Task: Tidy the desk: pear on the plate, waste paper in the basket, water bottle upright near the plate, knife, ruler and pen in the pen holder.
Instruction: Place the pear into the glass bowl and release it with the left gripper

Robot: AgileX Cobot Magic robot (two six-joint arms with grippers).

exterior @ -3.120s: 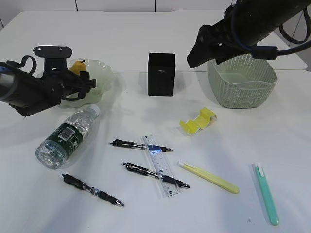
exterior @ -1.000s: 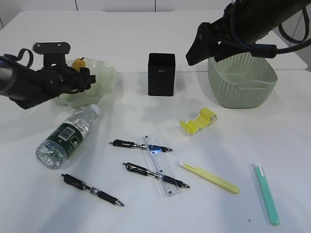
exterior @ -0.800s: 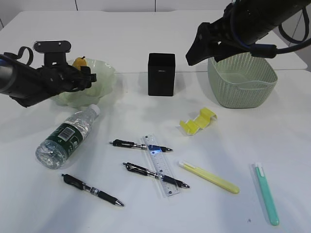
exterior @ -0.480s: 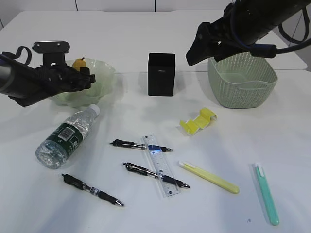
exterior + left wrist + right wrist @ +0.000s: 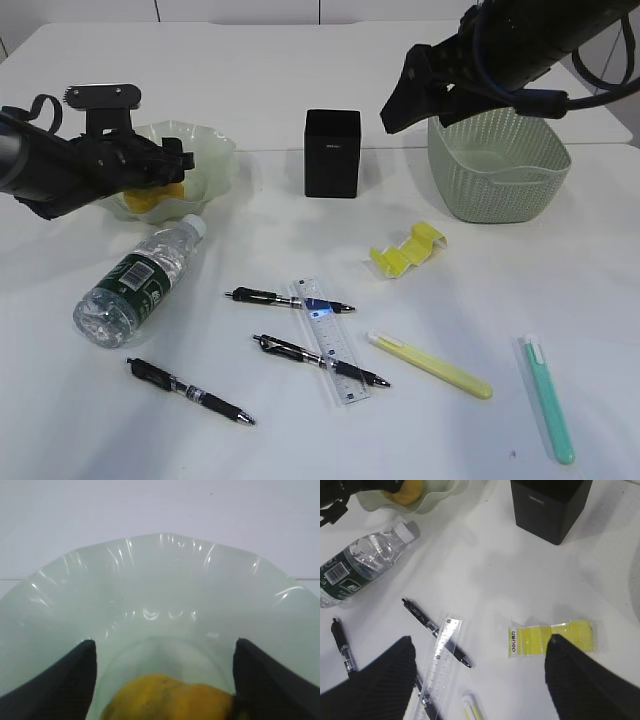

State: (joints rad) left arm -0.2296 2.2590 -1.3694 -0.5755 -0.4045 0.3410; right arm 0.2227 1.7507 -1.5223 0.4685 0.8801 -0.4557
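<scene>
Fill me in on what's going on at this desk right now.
A two-armed robot is tidying a white desk. The left gripper is open over the plate, with the pear lying in the plate between its fingers. The right gripper hangs open above the middle of the desk, holding nothing. The water bottle lies on its side, and the ruler and pens are loose, not in the pen holder.

The yellow-orange pear [image 5: 165, 697] is seated in the pale green ruffled plate [image 5: 160, 580]; the green-labelled water bottle [image 5: 135, 280] is laid on its side nearby.
</scene>
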